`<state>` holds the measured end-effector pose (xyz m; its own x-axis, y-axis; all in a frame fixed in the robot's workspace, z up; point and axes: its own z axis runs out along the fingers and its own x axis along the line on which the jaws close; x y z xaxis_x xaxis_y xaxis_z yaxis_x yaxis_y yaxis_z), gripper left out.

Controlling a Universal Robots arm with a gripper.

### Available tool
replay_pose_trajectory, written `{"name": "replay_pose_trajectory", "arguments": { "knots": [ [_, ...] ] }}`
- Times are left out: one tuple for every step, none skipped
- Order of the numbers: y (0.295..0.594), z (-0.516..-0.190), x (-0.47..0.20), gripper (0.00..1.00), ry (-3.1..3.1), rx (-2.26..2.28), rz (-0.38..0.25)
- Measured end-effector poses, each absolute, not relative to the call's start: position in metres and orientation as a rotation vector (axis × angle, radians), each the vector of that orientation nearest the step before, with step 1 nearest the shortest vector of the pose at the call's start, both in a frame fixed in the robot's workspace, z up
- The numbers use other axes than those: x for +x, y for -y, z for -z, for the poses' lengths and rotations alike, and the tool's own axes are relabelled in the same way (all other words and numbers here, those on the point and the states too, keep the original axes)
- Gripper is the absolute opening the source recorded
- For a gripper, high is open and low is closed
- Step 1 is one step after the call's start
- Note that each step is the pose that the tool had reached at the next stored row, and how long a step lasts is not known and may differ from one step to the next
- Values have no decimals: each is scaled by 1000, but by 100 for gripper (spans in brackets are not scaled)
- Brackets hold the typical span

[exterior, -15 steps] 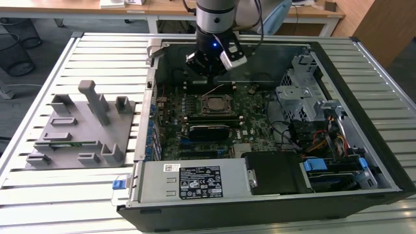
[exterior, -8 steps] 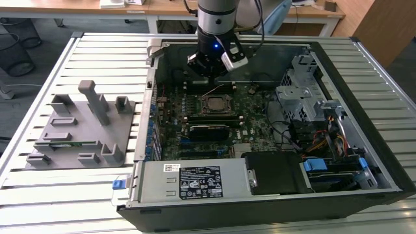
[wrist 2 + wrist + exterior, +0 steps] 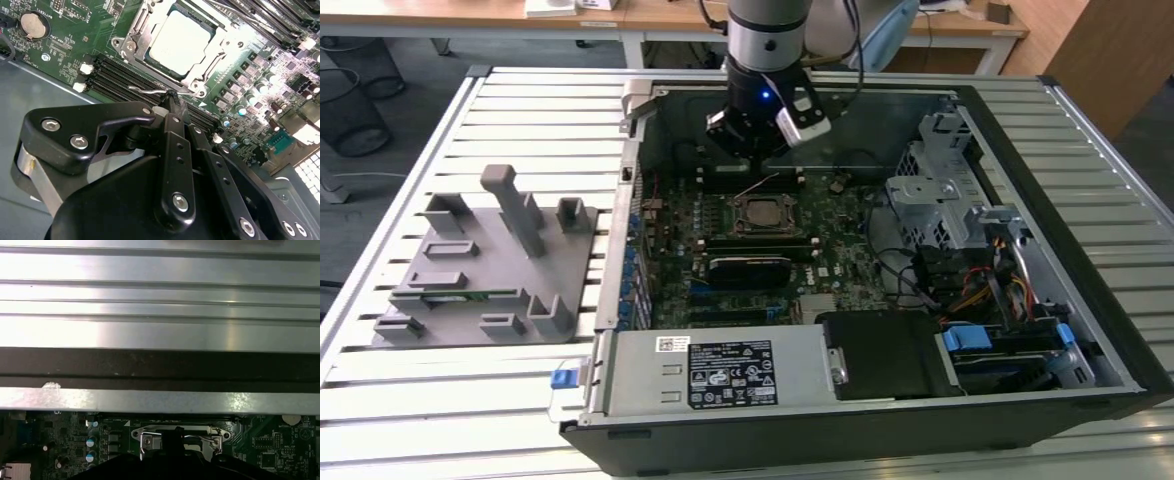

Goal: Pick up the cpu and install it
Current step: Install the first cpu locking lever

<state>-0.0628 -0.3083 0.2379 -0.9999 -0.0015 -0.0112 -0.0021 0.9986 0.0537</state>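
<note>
The cpu (image 3: 761, 213) lies flat in the motherboard socket inside the open computer case, its silver top (image 3: 177, 42) framed by the metal socket bracket (image 3: 132, 37). My gripper (image 3: 751, 158) hangs just behind the socket, towards the case's back wall. In the second wrist view its black fingertips (image 3: 172, 100) are pressed together at the thin wire socket lever (image 3: 147, 91), which runs alongside the socket. The first wrist view shows the bracket (image 3: 150, 432) with the dark fingertip (image 3: 172, 436) in front of it.
A grey holder fixture (image 3: 467, 270) with upright posts stands on the slatted table at the exterior view's left. Black memory slots (image 3: 120, 82), a coin battery (image 3: 33, 24), the drive cage (image 3: 941, 190) and the power supply (image 3: 707, 370) surround the socket. The case wall (image 3: 160, 315) rises close by.
</note>
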Motion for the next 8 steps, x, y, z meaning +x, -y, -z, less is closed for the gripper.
{"name": "replay_pose_trajectory", "arguments": {
  "knots": [
    [308,-238,-62,11,-3129,-3,-84],
    [308,-237,-62,11,-3129,-3,-84],
    [308,-237,-61,11,-3130,-3,-84],
    [308,-237,-61,11,-3130,-3,-84],
    [307,-236,-60,11,-3130,-3,-84],
    [307,-236,-60,11,-3129,-3,-84],
    [306,-236,-59,11,-3129,-3,-84],
    [306,-235,-58,11,-3129,-3,-84]
  ]
}}
